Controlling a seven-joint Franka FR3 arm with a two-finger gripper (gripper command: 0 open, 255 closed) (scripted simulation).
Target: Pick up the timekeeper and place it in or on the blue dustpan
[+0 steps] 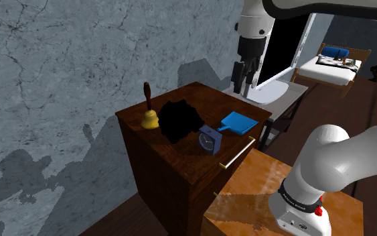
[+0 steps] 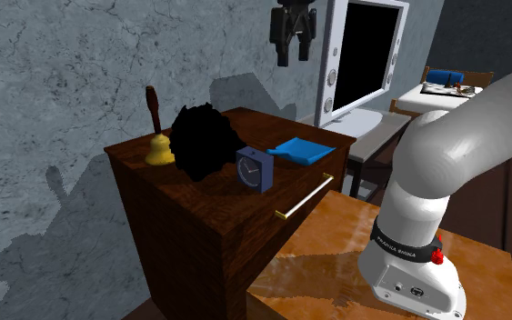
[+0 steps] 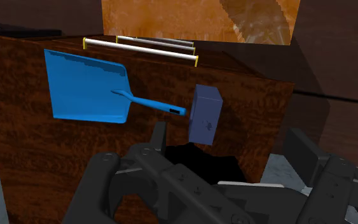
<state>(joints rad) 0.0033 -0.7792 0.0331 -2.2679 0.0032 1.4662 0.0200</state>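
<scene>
A small blue clock (image 1: 210, 139) (image 2: 255, 168) stands upright on the dark wooden dresser (image 1: 169, 173), near its front edge above the drawer handle. The blue dustpan (image 1: 237, 121) (image 2: 301, 149) lies flat just beyond it, toward the shoulder view's right, handle pointing at the clock. My gripper (image 1: 245, 79) (image 2: 295, 50) hangs open and empty well above the dresser's far corner, next to the monitor. In the wrist view the dustpan (image 3: 88, 89) and the clock (image 3: 205, 114) lie ahead of the gripper (image 3: 228, 135), whose fingers stand apart.
A brass bell (image 1: 149, 119) with a dark handle and a pure black lump (image 1: 180, 121) sit on the dresser by the wall. A white-framed monitor (image 1: 280, 53) stands on a grey desk behind. My wooden stand (image 1: 247, 194) abuts the dresser front.
</scene>
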